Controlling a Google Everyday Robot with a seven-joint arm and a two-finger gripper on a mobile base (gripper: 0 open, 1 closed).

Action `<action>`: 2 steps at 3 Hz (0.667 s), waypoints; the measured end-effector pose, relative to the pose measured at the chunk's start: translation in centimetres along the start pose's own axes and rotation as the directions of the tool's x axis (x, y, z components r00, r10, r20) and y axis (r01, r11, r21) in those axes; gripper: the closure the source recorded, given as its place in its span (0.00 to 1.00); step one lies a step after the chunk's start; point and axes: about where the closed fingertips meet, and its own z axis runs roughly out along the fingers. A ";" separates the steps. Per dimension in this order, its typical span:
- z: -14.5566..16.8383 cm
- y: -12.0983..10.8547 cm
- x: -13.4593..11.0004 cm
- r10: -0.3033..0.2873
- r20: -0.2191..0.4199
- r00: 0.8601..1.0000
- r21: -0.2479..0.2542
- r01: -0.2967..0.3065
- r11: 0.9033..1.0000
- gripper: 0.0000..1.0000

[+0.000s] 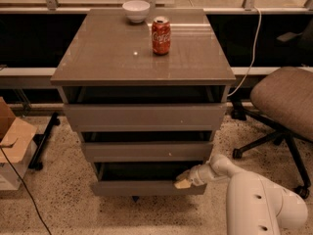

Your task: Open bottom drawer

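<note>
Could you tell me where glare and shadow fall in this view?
Camera view: light glares off the glossy grey-brown cabinet top beside the red soda can; the drawer recesses fall black; the cream-tipped gripper, at the upper right edge of the plain grey bottom drawer, is lit.
</note>
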 end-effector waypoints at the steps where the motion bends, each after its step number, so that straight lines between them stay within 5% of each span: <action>1: 0.0 0.0 0.0 0.000 0.000 1.000 0.000 0.000 1.000 0.35; 2: 0.3 0.2 0.1 0.001 -0.001 1.000 -0.005 -0.001 1.000 0.12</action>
